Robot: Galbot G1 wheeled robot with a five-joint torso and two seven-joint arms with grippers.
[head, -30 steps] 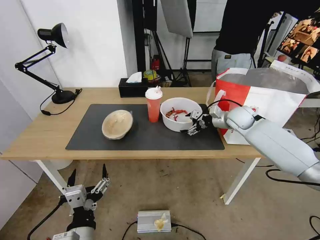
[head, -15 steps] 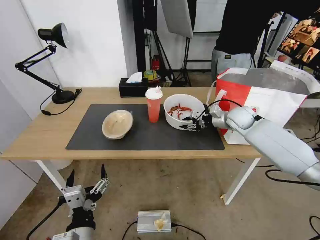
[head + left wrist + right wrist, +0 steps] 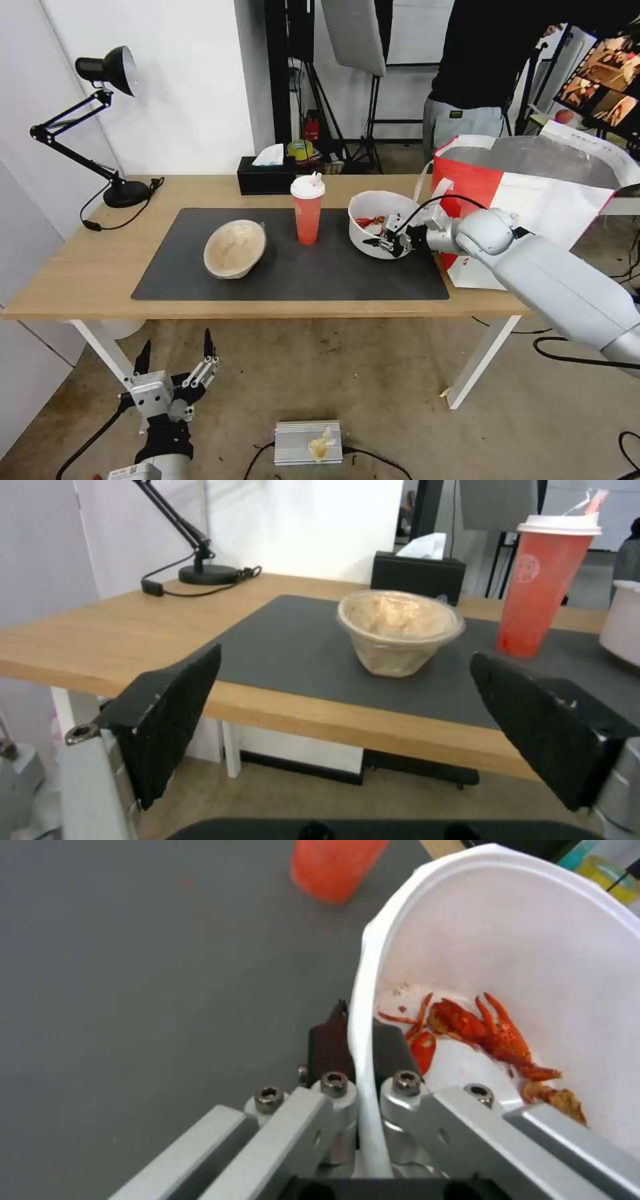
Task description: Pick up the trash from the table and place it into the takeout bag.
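Firmly pinched: thin round white bowl [image 3: 533, 965].

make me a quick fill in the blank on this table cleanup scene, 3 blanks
1. The right gripper is pinching the rim of the ____ bowl.
2. The red cup stands between the beige paper bowl and the ____ bowl.
3. The left gripper is in front of the table with its jaws ____.

Missing words: white; white; open

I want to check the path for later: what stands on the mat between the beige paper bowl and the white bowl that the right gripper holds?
In the head view, only the red cup stands between the beige paper bowl and the white bowl, which the right gripper clamps by its rim.
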